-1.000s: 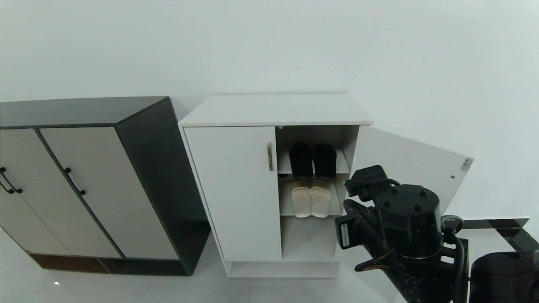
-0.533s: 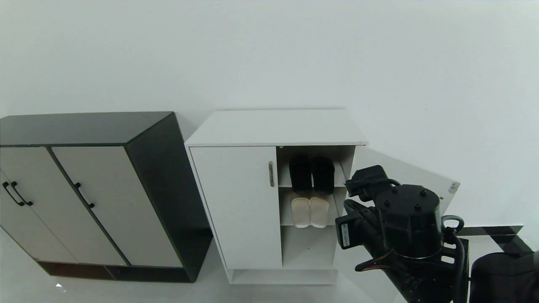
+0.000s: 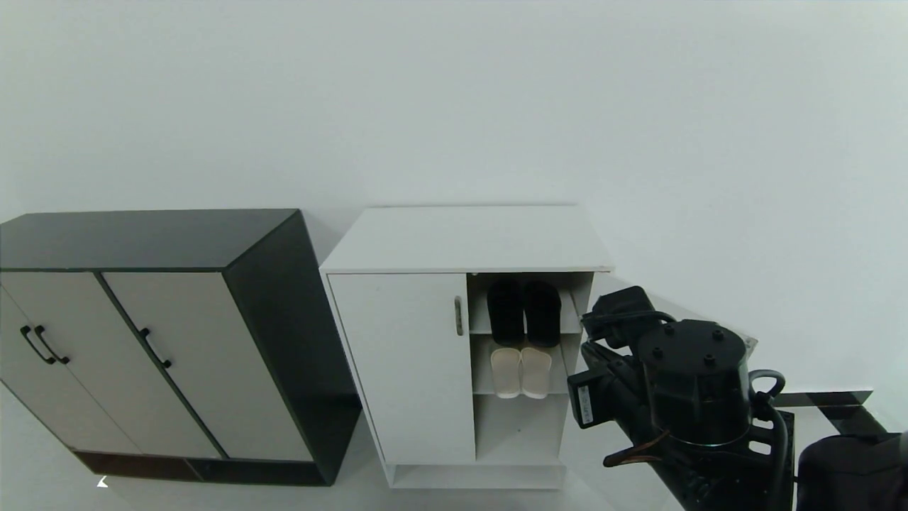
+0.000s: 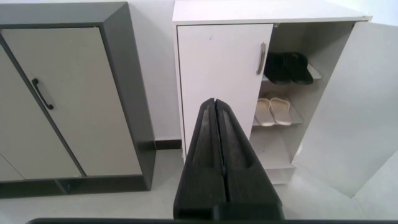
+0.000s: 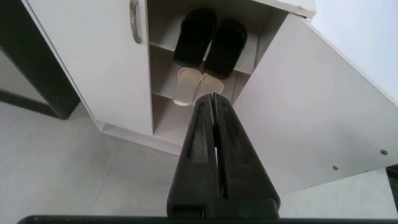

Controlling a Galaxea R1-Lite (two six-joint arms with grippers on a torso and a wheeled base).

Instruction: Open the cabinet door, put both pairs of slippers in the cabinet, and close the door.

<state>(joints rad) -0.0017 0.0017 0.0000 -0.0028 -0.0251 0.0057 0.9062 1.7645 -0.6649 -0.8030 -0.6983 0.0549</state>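
Note:
The white cabinet stands against the wall with its left door closed and its right door swung open. A black pair of slippers sits on the upper shelf, toes inward. Below it, a cream pair of slippers rests on the middle shelf. The bottom compartment holds nothing. My left gripper is shut and holds nothing, some way in front of the closed door. My right gripper is also shut with nothing in it, in front of the open compartment beside the open door.
A dark cabinet with three light doors and black handles stands just left of the white one. Bare light floor lies in front of both. A dark strip runs along the floor at the right.
The whole head picture has shifted: both cabinets now appear lower and smaller, so the camera has moved. The slippers stay on their shelves and the right door stays open.

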